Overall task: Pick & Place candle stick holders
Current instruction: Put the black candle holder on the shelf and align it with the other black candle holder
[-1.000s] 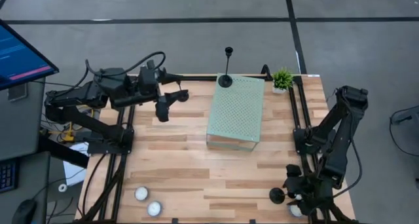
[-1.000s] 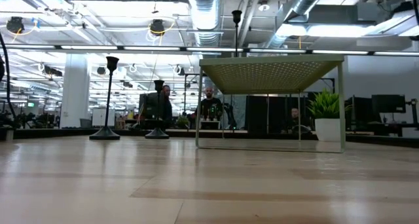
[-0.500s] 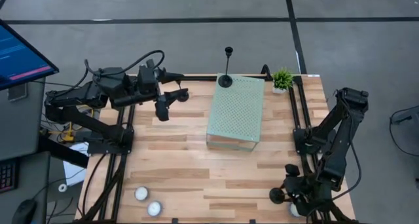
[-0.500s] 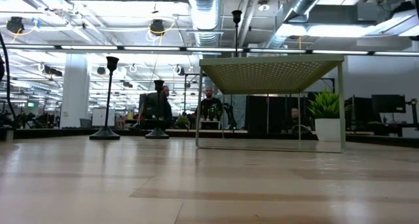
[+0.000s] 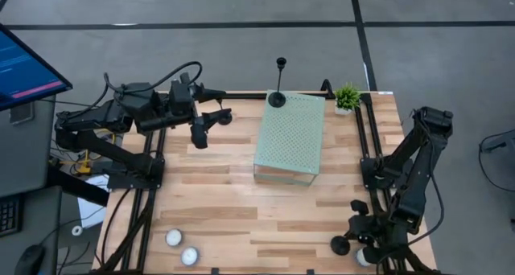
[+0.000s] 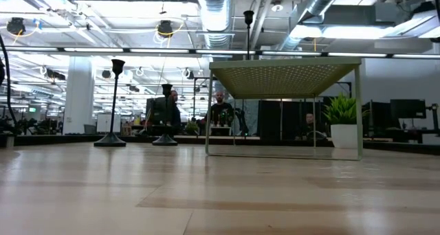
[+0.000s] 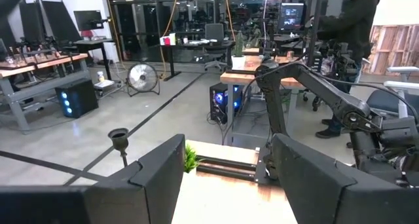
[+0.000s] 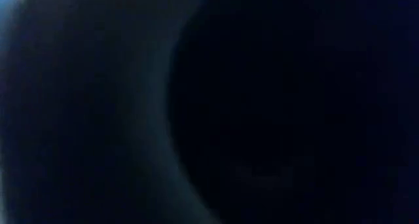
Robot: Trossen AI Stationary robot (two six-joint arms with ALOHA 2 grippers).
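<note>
Black candlestick [image 5: 278,88] (pale-green perforated stand [image 5: 291,135])

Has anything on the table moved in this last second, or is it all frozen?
Barely anything. The black candle stick holder base by the right arm at the near right corner drifted slightly toward the table's near edge, from beside the right tool. The left tool, the holder on the mesh stand and the plant stayed put.

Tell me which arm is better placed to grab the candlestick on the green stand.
Left. The left gripper has its jaws open and looks straight toward that candlestick, close to the stand. The right gripper sits low at the table's opposite corner.
</note>
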